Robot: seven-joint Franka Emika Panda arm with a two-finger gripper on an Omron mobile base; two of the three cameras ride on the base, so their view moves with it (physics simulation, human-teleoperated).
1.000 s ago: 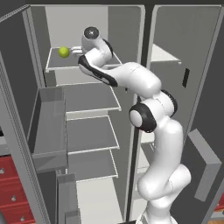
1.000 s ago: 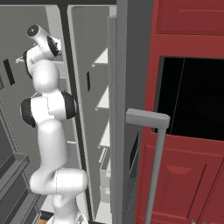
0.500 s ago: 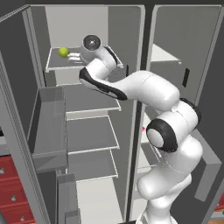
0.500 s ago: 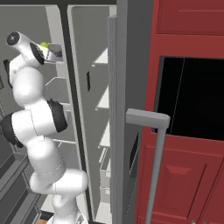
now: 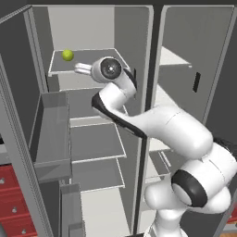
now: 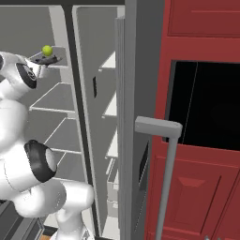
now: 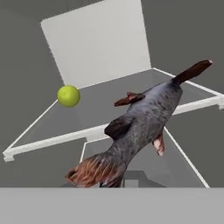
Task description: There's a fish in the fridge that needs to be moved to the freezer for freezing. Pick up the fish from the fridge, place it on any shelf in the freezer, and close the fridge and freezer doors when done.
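Observation:
The fish (image 7: 140, 118), dark grey with reddish fins and tail, hangs close in front of the hand camera, lifted above the front edge of the fridge's top shelf (image 5: 92, 62). My gripper (image 7: 118, 180) is shut on the fish, and the fish's tail end hides its fingertips. In the left base view the gripper (image 5: 77, 68) points left at that shelf, inside the fridge (image 5: 97, 139). From the right base view the fish (image 6: 47, 60) is a small dark shape just below the ball. The freezer (image 5: 173, 60) stands open to the right. Both doors are open.
A yellow-green ball (image 5: 67, 55) rests on the top fridge shelf, left of the fish (image 7: 68, 96). The fridge door (image 5: 18, 139) with its grey bins (image 5: 51, 134) swings out at the left. The freezer door (image 6: 140, 93) and red cabinets (image 6: 201, 28) stand at the right.
The hand has dropped a little and drawn back from the top shelf with the fish in it. The elbow has swung out to the right. The ball has not moved.

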